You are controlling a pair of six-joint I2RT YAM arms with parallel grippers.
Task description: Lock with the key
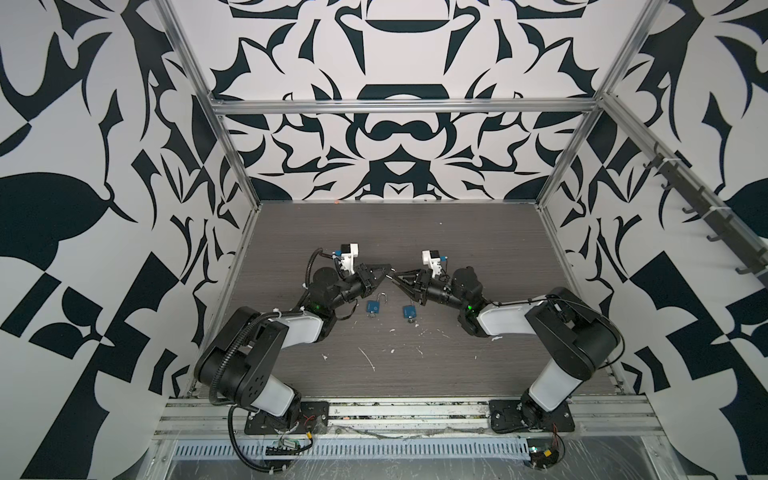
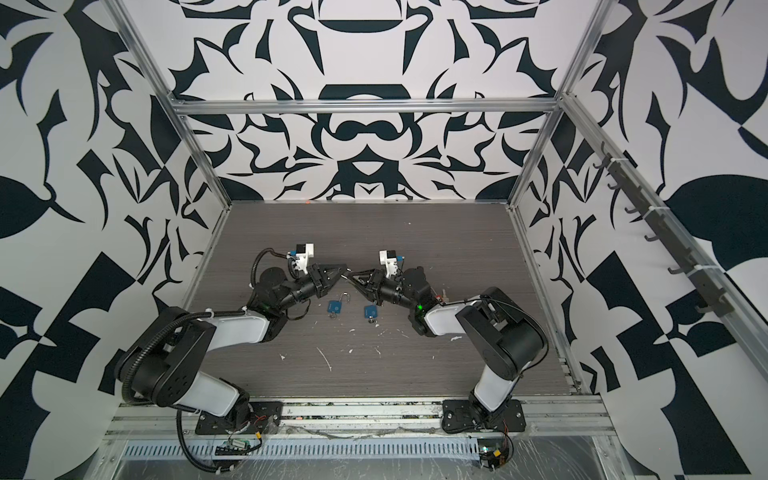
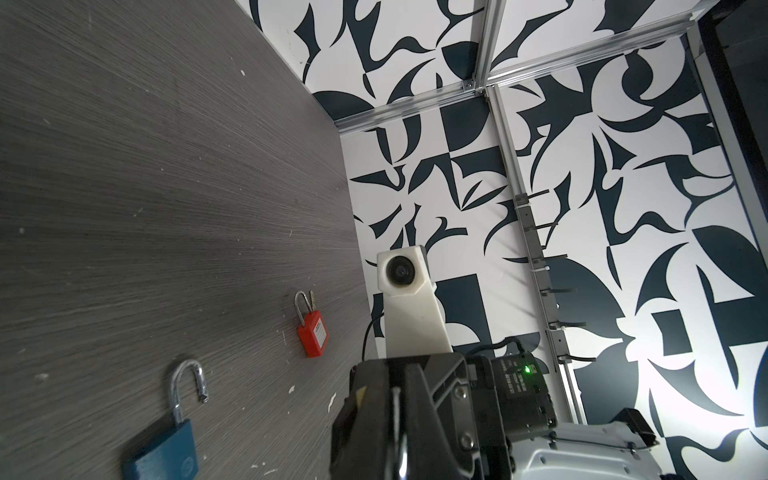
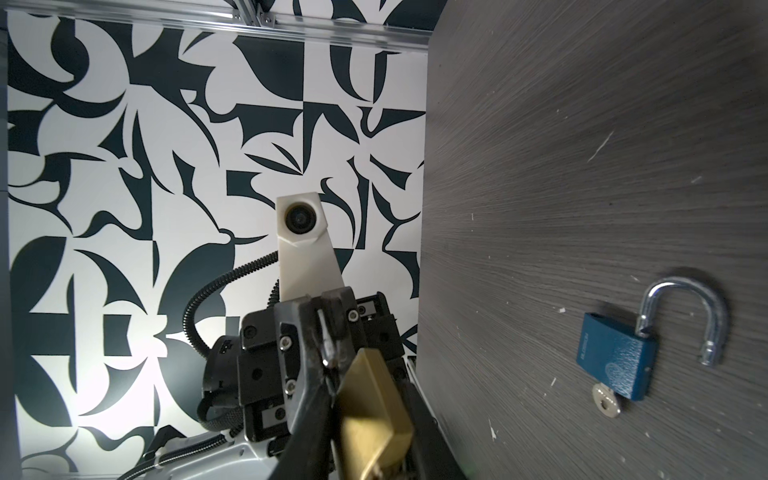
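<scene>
Two blue padlocks, one brass-looking padlock

The left arm and right arm have black joints and glossy white link covers, and each stands on a black screwed base plate. A ribbed black cable runs along the left arm and a green light glows near each wrist. White camera mounts sit above the tapered black left hand and right hand.
</scene>
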